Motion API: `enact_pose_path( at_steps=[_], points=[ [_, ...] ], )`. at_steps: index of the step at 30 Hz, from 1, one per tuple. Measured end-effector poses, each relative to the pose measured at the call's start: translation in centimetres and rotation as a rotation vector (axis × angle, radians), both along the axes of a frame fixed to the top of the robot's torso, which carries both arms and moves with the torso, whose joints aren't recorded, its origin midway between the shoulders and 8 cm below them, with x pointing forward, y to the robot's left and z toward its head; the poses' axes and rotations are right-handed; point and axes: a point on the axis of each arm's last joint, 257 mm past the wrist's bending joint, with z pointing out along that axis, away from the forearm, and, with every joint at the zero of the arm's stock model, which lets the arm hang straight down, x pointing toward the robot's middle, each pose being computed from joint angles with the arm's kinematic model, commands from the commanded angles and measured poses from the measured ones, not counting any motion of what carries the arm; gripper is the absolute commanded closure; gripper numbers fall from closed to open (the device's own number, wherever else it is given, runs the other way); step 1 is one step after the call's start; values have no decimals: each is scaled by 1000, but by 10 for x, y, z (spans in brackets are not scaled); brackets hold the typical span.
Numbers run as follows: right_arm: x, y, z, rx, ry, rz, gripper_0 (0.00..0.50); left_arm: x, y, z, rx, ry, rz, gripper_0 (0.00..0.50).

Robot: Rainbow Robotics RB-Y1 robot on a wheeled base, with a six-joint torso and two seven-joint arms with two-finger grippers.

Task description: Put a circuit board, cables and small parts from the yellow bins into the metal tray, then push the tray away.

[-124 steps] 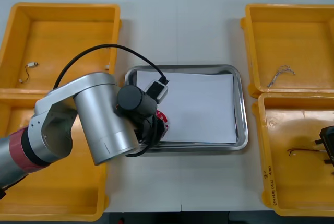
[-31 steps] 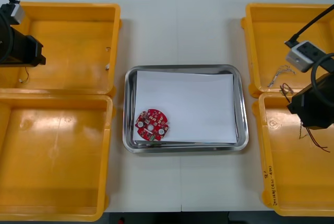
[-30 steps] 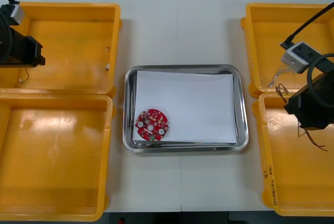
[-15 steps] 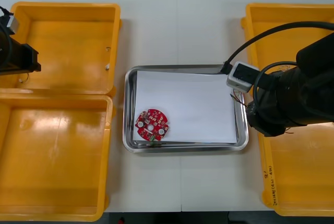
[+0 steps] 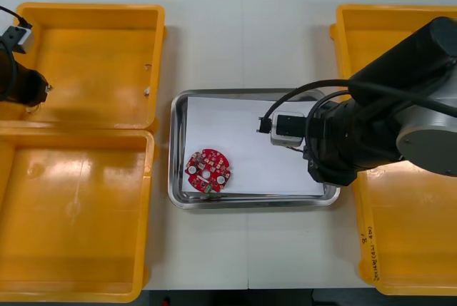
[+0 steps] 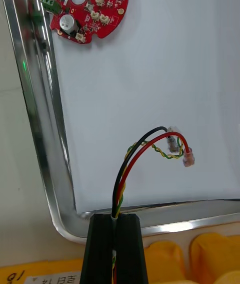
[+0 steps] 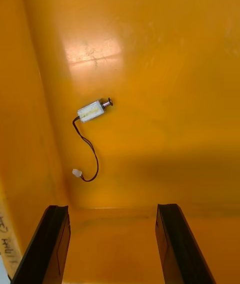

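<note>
My right gripper (image 6: 114, 219) is shut on a red, yellow and black cable (image 6: 150, 146), whose free end with its small connectors hangs over the white inside of the metal tray (image 6: 37, 113). The round red circuit board (image 6: 87, 3) lies farther along the tray; in the front view this board (image 5: 208, 171) sits at the tray's (image 5: 253, 95) near left corner. My right arm (image 5: 343, 145) covers the tray's right side. My left gripper (image 7: 112, 208) is open above the far left yellow bin (image 7: 165, 63), short of a small metal part (image 7: 91, 111) with a black wire.
Two yellow bins stand at the left (image 5: 93, 13) (image 5: 71, 284) and two at the right (image 5: 357, 17) (image 5: 400, 277). My left arm (image 5: 14, 78) hangs over the far left bin's outer edge. Bare table (image 5: 243, 249) lies in front of the tray.
My right arm has swung left from the right bins to over the tray, carrying the cable. My left arm has shifted a little at the far left bin.
</note>
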Motion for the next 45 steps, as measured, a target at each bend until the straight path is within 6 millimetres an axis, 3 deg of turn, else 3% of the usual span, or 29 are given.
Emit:
enact_pose_path(
  at_steps=[13,27,38,45],
  points=[
    [12,16,-40,-129,-60,110,500,9,8,-35,4,18,9,0],
    [15,21,-88,-196,-33,113,500,13,12,-50,6,17,13,0],
    [31,34,-106,-170,-56,98,500,18,15,-54,-14,0,20,0],
    [39,31,-107,-174,-75,84,500,18,13,-55,-24,1,18,0]
  ],
)
